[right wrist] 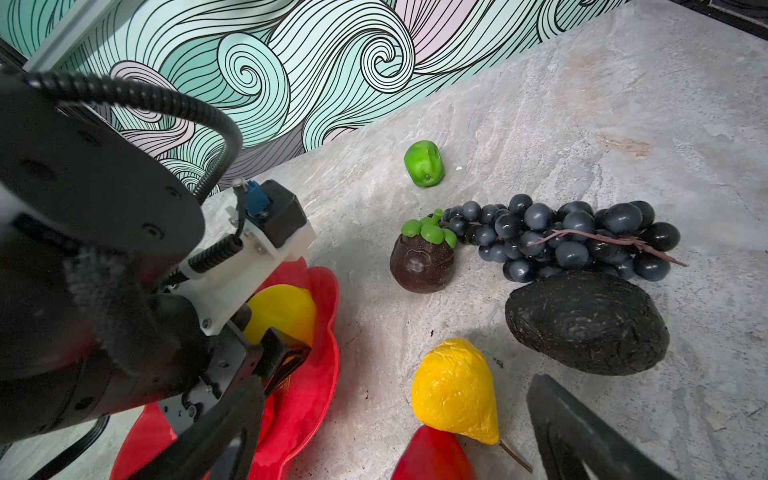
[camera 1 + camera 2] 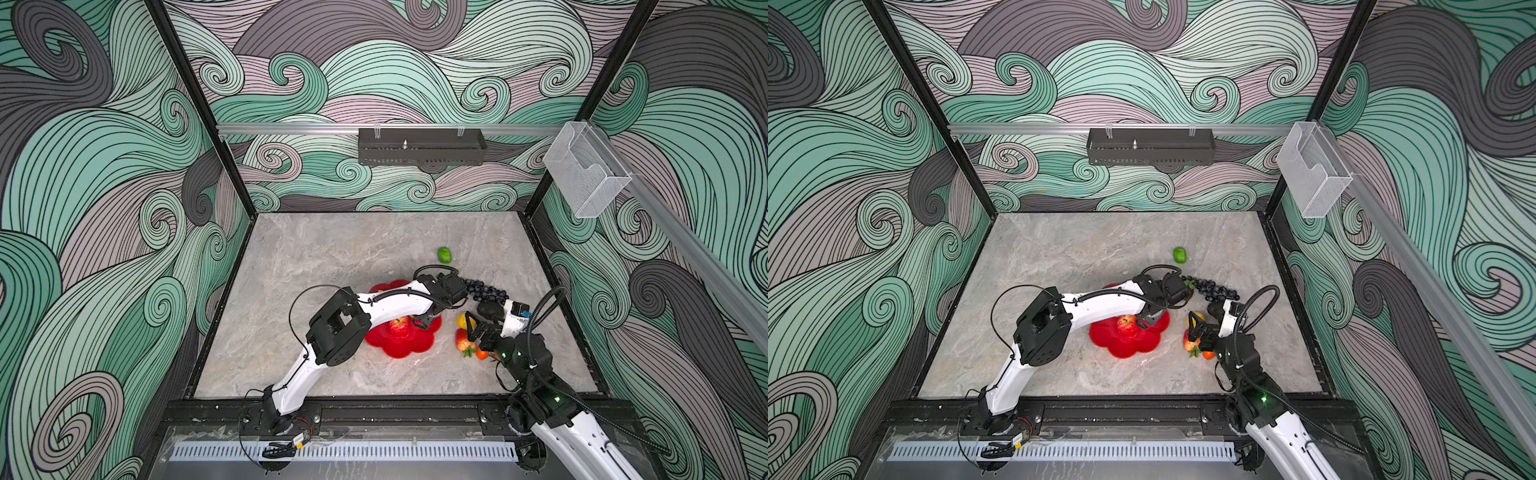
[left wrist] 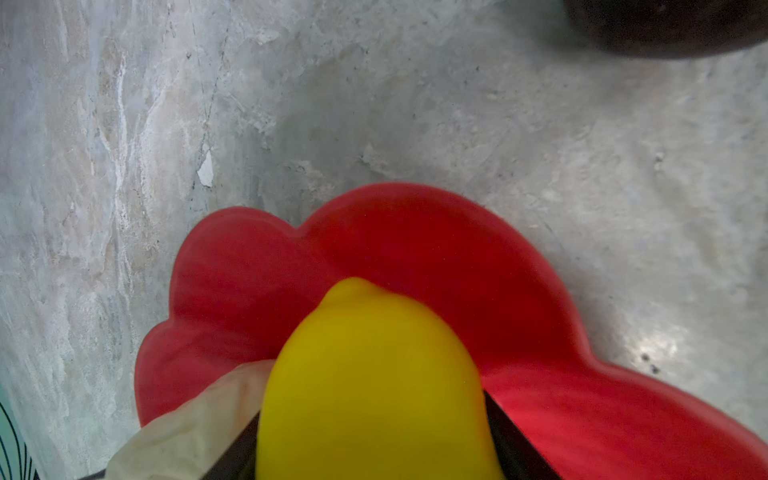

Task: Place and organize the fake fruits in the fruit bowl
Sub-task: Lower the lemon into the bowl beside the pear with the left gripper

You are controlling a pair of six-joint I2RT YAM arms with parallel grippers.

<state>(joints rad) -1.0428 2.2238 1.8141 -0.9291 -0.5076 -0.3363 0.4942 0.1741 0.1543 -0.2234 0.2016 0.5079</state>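
Left tool point(image 3: 372, 405): holds a yellow lemon point(image 3: 374, 365); a black finger presses on each side of it.
Lemon: over the 3 o'clock side of the fruit bowl point(image 2: 415, 348). I cannot tell if it touches the bowl.
Fruit bowl: red and shaped like a flower. It sits near the middle of the grey worktop point(image 2: 311, 270), partly under the left arm.
Apple point(image 2: 400, 326): red and yellow, lying in the bowl near its middle.
Right tool point(image 2: 476, 330): jaws wide apart, nothing in them. It hangs over the fruits at 3 o'clock from the bowl.
Yellow pear point(image 1: 453, 390): on the worktop, just beside a red strawberry point(image 1: 432, 457).
Tangerine point(image 2: 482, 354): on the worktop by the strawberry, partly hidden by the right arm.
Avocado point(image 1: 586, 324): dark and bumpy, right against the grape bunch point(image 1: 582, 241).
Grape bunch: at 2 o'clock from the bowl.
Mangosteen point(image 1: 422, 262): dark with green leaves, touching the end of the grapes.
Green fruit point(image 2: 444, 254): alone at 1 o'clock from the bowl, apart from the rest.
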